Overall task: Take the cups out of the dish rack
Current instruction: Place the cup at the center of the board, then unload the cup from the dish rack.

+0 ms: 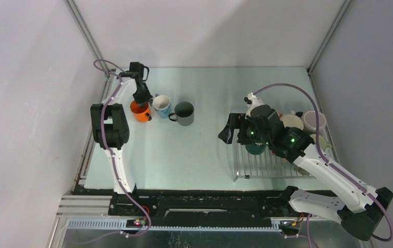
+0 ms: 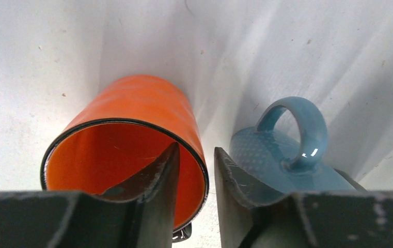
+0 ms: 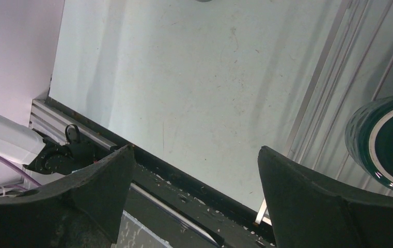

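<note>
An orange cup point(image 1: 141, 112) stands on the table at the back left, beside a blue cup point(image 1: 161, 106) and a grey cup point(image 1: 184, 113). My left gripper point(image 1: 144, 105) straddles the orange cup's rim point(image 2: 132, 129): one finger is inside, one outside, slightly apart, and neither is pressed on the wall. The blue cup's handle point(image 2: 297, 129) is just to the right. My right gripper point(image 1: 229, 132) is wide open and empty at the left edge of the dish rack point(image 1: 266, 168). A dark teal cup point(image 1: 256, 149) stands on the rack and shows in the right wrist view point(image 3: 385, 144).
More cups sit at the rack's far right: a beige one point(image 1: 291, 121), a pinkish one point(image 1: 314, 121) and a pale one point(image 1: 322, 142). Enclosure walls stand on both sides. The rack's bars point(image 3: 328, 103) and the table's dark front rail point(image 3: 184, 181) lie below the right gripper.
</note>
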You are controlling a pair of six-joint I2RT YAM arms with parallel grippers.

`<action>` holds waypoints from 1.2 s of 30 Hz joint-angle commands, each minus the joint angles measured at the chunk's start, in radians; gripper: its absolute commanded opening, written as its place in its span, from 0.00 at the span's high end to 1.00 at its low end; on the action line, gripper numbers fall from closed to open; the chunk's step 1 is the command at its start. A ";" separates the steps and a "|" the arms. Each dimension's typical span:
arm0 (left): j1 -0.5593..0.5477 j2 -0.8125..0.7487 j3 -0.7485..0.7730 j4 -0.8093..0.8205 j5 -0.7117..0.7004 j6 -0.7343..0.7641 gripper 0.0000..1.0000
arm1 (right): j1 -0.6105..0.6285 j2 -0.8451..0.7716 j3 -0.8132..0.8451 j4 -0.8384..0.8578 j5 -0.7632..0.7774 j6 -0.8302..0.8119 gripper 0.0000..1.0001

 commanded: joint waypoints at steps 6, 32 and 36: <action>-0.014 -0.056 0.150 -0.043 -0.031 0.054 0.44 | 0.018 -0.023 -0.002 -0.008 0.020 -0.003 0.03; -0.335 -0.786 -0.270 0.147 0.015 0.076 0.00 | -0.077 0.023 0.003 -0.344 0.418 0.230 0.00; -0.442 -0.882 -0.381 0.183 0.032 0.064 0.00 | -0.079 0.054 0.004 -0.370 0.468 0.253 0.00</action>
